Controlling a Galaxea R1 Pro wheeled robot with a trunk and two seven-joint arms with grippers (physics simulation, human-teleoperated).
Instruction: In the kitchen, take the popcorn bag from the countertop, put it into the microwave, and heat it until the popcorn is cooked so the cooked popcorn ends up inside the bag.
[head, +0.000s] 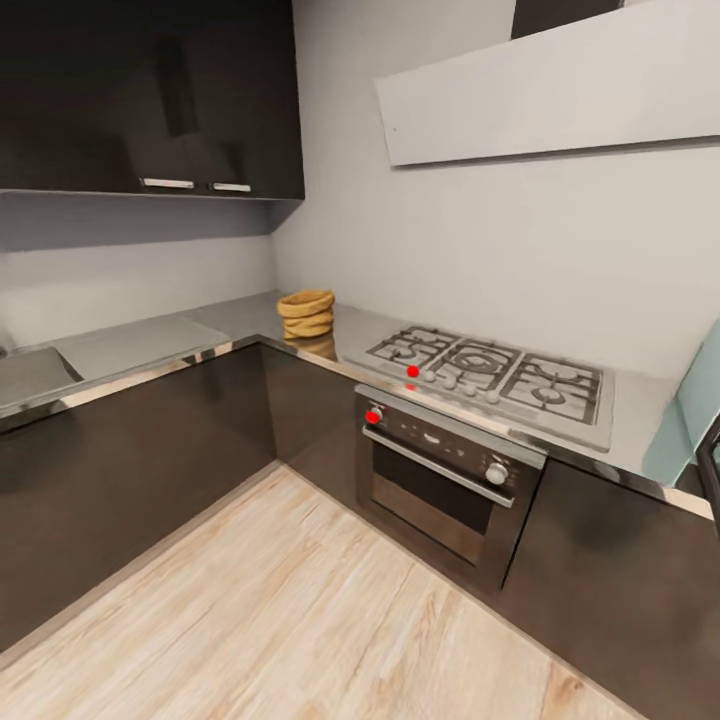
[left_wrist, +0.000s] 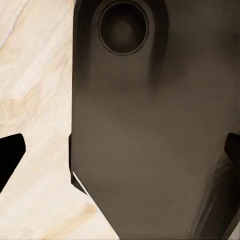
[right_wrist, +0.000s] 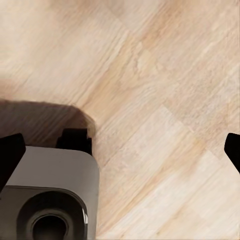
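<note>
Wood floor (head: 300, 620) fills the foreground as we look into the kitchen corner. Down at our wrists, the left gripper (left_wrist: 120, 150) hangs with its fingertips spread wide, one dark tip (left_wrist: 10, 155) at each edge of the view, nothing between them but our own grey base (left_wrist: 145, 125) and pale planks. Same story on the right gripper (right_wrist: 120, 150): fingers (right_wrist: 10, 155) parted, empty, above the floor (right_wrist: 165, 100) and a corner of the base (right_wrist: 50, 190).

Moving on, we see the dark cabinet fronts (head: 120, 470) and the black-and-steel oven (head: 445, 480) with its red-lit knob. Above it sits the steel gas hob (head: 495, 378) on the countertop (head: 140, 340). Just beside the hob, toward the corner, stands the popcorn bag (head: 306, 313), upright and tan. At the far right edge we catch a mint-blue sliver of the microwave (head: 690, 410). Highest up are the white hood (head: 560, 90) and dark wall cabinets (head: 150, 95).
</note>
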